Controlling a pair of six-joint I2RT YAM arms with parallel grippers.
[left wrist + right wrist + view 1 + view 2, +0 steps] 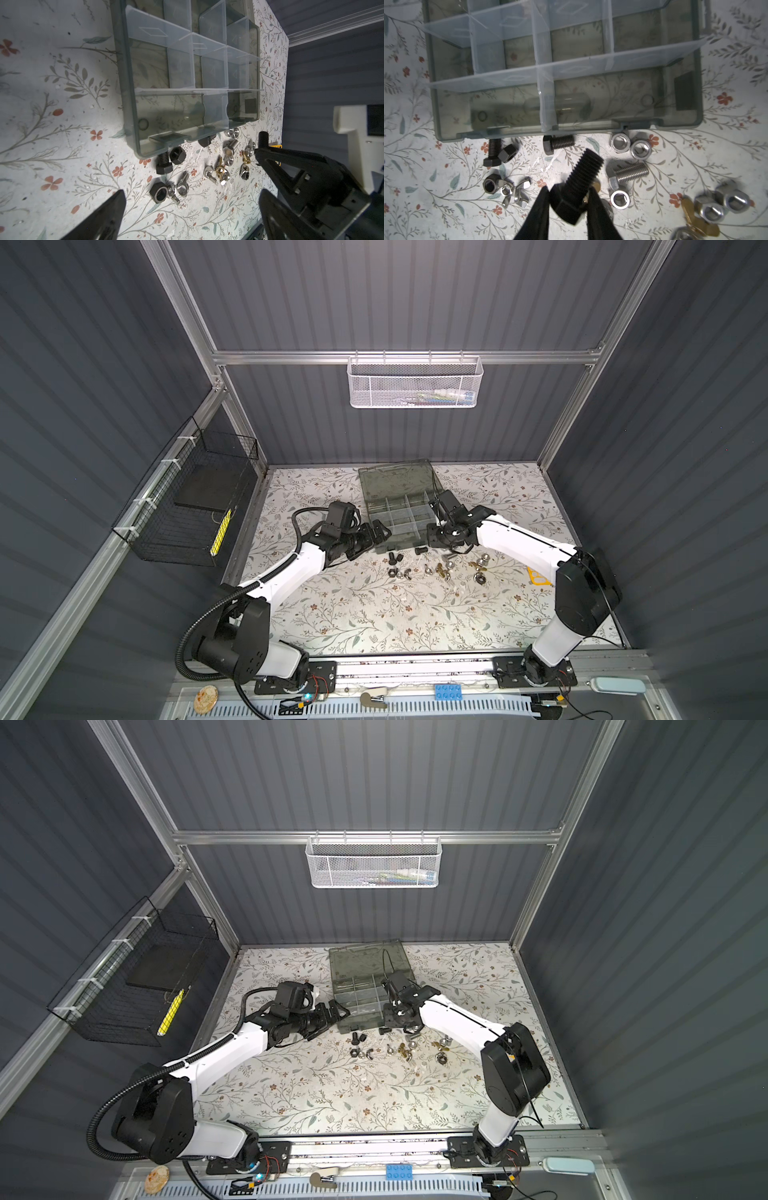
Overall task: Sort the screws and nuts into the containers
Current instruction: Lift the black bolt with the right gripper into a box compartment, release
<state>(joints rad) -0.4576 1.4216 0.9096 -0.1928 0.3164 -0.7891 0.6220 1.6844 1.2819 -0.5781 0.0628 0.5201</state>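
A white metal mesh basket [414, 381] hangs on the aluminium rail [291, 357] at the upper middle of both top views. At the left, a black wire basket [174, 549] holds a dark flat slab [204, 488] and a yellow strip [220, 527]. A blue plastic toy brick [451, 692] lies at the bottom edge.
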